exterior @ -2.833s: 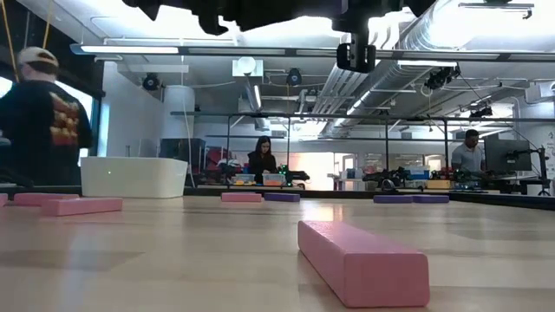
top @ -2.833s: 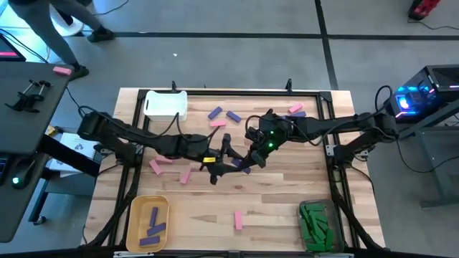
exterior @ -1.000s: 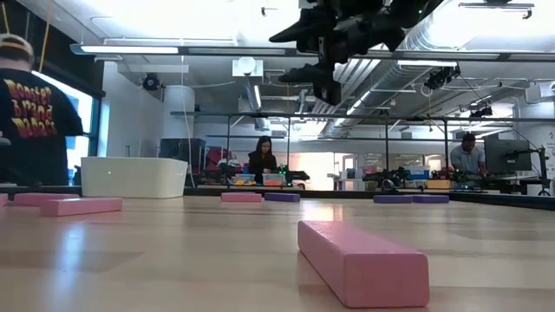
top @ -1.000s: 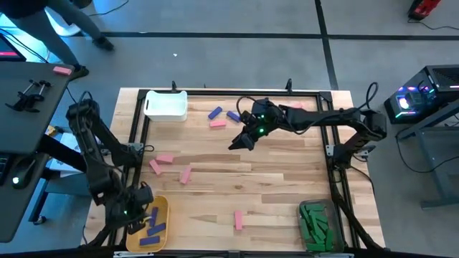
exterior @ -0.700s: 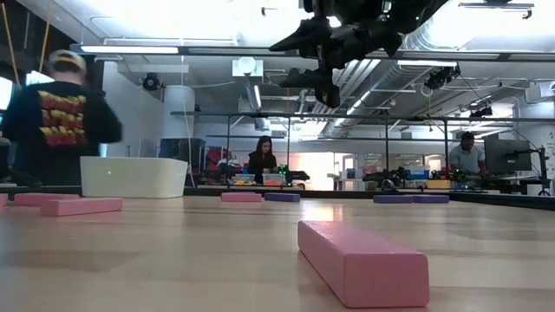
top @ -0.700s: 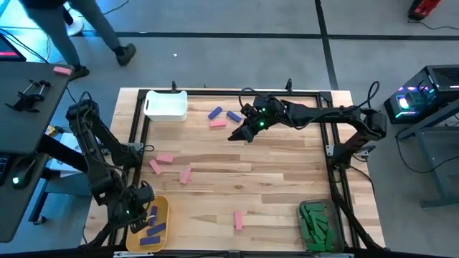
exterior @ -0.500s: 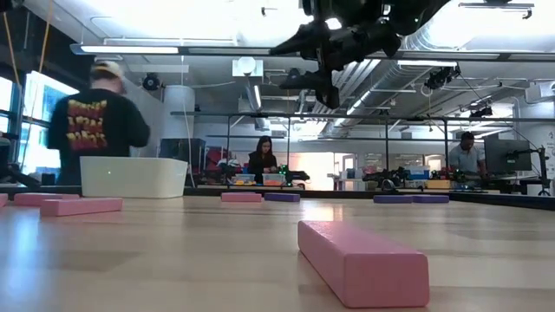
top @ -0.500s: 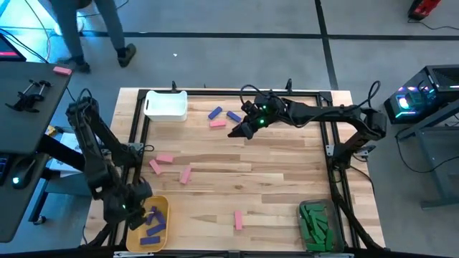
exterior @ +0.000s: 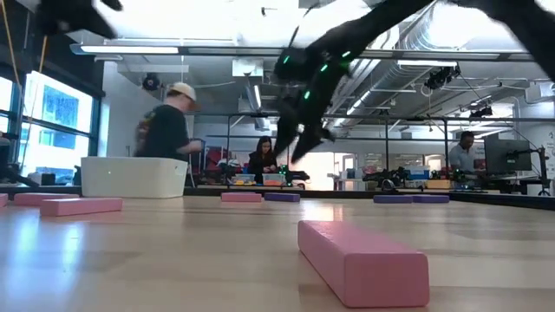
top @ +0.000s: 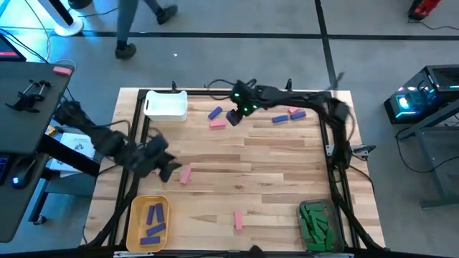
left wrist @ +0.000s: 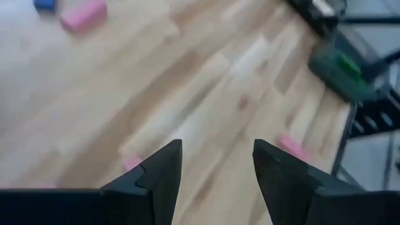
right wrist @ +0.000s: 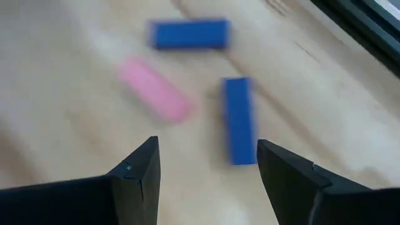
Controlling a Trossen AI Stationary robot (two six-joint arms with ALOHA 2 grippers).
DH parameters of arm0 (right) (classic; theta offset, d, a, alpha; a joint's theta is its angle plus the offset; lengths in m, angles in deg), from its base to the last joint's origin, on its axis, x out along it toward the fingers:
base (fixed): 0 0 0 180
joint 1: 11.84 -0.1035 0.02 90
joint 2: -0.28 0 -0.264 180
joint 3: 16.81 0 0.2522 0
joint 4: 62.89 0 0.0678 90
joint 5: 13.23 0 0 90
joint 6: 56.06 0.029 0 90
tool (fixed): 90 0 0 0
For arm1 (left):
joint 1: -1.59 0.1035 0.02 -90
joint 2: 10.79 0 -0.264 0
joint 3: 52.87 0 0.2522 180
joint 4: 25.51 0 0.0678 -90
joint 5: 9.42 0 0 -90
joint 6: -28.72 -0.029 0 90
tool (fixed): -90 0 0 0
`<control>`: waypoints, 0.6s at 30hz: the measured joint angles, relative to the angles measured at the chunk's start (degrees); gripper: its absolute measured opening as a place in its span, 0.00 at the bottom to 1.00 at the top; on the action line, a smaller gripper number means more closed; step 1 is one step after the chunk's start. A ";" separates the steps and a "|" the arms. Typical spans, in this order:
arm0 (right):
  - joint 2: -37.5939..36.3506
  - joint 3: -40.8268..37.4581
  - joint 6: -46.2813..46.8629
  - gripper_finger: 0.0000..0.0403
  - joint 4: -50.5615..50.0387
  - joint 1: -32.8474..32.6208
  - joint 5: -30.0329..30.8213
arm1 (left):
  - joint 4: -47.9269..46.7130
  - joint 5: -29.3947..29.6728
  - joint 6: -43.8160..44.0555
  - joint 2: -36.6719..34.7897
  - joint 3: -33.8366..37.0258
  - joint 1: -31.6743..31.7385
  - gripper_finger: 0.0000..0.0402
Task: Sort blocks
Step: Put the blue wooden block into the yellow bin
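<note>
Purple block (right wrist: 238, 129) beneath right gripper (right wrist: 206, 164), fingers spread.

Four blocks (top: 151, 220) sit in the near-left bin (top: 134, 208), and a stack (top: 313, 221) fills the near-right bin (top: 303, 208). Another bin (top: 166, 105) sits in the far-left corner, loose blocks (top: 216, 124) just to its right.

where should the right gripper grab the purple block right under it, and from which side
Take the purple block across its two long sides at mid-length, coming straight down from above. It lies flat on the table, narrow enough for the right gripper, which is open. The pink block lies apart from it, probably leaving finger room.
</note>
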 joint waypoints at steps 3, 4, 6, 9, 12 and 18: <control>7.28 9.01 -2.47 0.49 -8.55 1.31 2.99 | 4.22 -0.02 -5.49 0.15 0.00 4.81 0.46; 9.25 11.33 -2.64 0.49 -10.42 1.62 4.16 | 5.60 -0.01 -6.93 0.16 0.00 5.78 0.46; 12.59 15.15 -2.77 0.49 -13.62 1.91 5.61 | 8.57 0.04 -9.33 0.26 0.00 7.21 0.46; 15.84 18.79 -3.35 0.49 -14.69 2.17 4.29 | 11.52 0.10 -11.62 0.40 0.00 8.21 0.46; 17.79 20.14 -2.53 0.49 -14.83 2.14 1.48 | 13.17 0.76 -12.67 0.63 0.00 8.43 0.46; 20.26 20.13 0.20 0.49 -17.98 1.96 3.39 | 14.16 0.96 -13.10 0.83 0.02 8.45 0.46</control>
